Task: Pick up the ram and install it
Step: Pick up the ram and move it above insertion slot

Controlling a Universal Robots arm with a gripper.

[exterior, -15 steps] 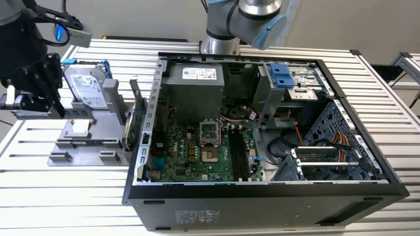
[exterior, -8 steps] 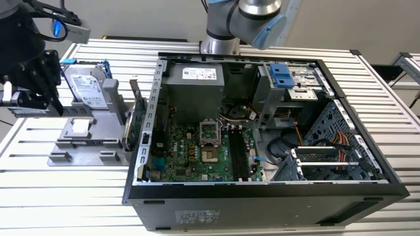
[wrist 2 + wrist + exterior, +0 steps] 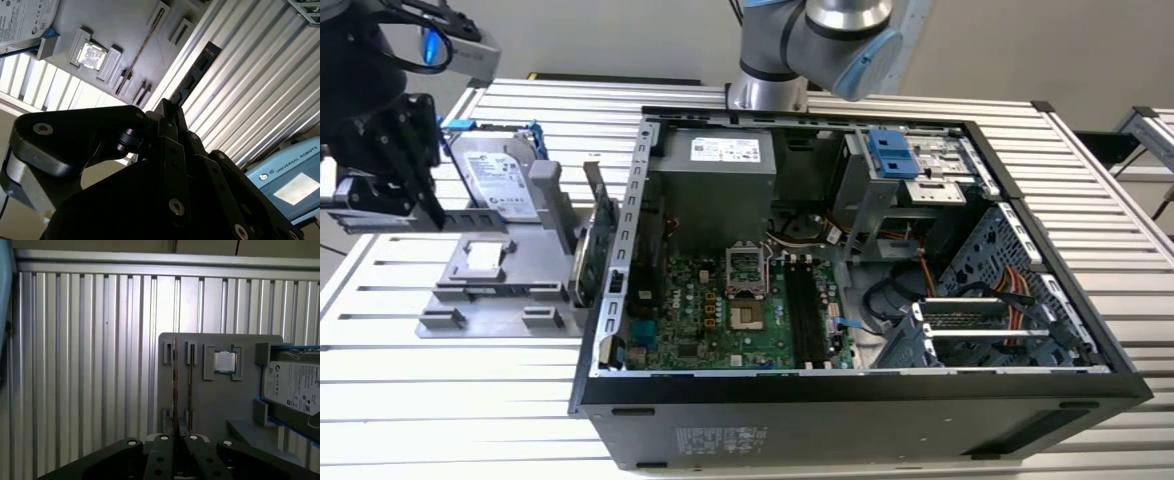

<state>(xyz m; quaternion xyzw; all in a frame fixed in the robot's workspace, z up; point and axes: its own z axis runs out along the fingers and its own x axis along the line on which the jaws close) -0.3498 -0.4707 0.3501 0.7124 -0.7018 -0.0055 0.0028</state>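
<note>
My black gripper (image 3: 430, 205) hangs above the table at the exterior view's left, over the near-left part of the grey fixture (image 3: 494, 300). Its fingers (image 3: 165, 440) are closed together on the ram (image 3: 197, 70), a slim dark board that sticks out beyond the fingertips. In the first wrist view the ram (image 3: 175, 385) is edge-on, a thin line running into my gripper (image 3: 176, 437). A second thin stick (image 3: 190, 385) stands in the fixture slot beside it. The open computer case (image 3: 854, 390) lies on its side with long black memory slots (image 3: 803, 310) on its green motherboard.
The fixture also carries a silver hard drive with blue rails (image 3: 494, 175) and a square processor chip (image 3: 225, 361). A green card with a metal bracket (image 3: 594, 250) stands between fixture and case. The arm's base (image 3: 774, 60) rises behind the case. Ribbed aluminium table all around.
</note>
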